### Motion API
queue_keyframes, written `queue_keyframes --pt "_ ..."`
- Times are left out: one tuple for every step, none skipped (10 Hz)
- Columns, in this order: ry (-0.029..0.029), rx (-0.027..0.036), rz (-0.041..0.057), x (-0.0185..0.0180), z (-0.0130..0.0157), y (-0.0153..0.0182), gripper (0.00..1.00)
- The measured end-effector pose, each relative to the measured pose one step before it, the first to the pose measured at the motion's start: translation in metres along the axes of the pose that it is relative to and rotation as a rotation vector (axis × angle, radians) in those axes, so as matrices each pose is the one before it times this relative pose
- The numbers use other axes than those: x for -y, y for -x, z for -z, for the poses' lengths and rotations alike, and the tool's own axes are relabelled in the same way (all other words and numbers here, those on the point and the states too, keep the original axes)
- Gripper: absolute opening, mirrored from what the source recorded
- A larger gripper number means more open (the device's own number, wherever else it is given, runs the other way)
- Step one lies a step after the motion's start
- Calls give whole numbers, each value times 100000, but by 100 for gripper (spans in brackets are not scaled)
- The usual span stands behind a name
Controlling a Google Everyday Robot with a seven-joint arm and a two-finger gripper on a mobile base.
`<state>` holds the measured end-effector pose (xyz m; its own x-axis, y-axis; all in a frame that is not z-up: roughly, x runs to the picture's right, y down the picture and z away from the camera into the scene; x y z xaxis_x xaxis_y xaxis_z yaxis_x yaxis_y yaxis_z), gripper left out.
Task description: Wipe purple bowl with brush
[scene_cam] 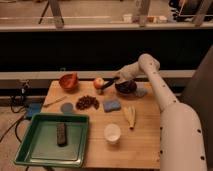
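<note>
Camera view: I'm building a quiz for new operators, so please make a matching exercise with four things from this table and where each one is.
Things:
1. dark bar
2. white cup
3. orange-red bowl
4. brush

Places:
A. far left part of the table
B. held in the gripper, at the left rim of the purple bowl
C. inside the green tray
D. on the wood just right of the green tray

Pairs: 1-C, 2-D, 3-A, 4-B.
</note>
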<state>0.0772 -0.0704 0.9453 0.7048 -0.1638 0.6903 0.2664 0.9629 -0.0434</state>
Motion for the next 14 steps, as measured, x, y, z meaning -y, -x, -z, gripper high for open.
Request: queue_keyframes --pt "-363 4175 834 207 -579 1022 0" --pt "20 3899 883 18 -421 1032 0" --pt "395 3670 393 -325 -142 822 0" --pt "462 1939 -62 -377 123 408 0" --pt "879 2033 -92 -826 262 620 0" --pt "693 542 321 -910 878 567 0" --pt "595 -941 -17 -598 971 25 0" --pt "767 -966 203 -319 525 83 0" --pt "2280 -4601 266 -631 794 -331 0" --pt "1176 -3070 -229 -367 501 -478 0" --pt "1001 -2746 -960 -485 559 -775 0" --pt "716 -1895 -390 -23 230 -366 0" --pt "380 -1840 -188 109 87 -361 0" --pt "0 -1692 -33 372 -108 -367 0"
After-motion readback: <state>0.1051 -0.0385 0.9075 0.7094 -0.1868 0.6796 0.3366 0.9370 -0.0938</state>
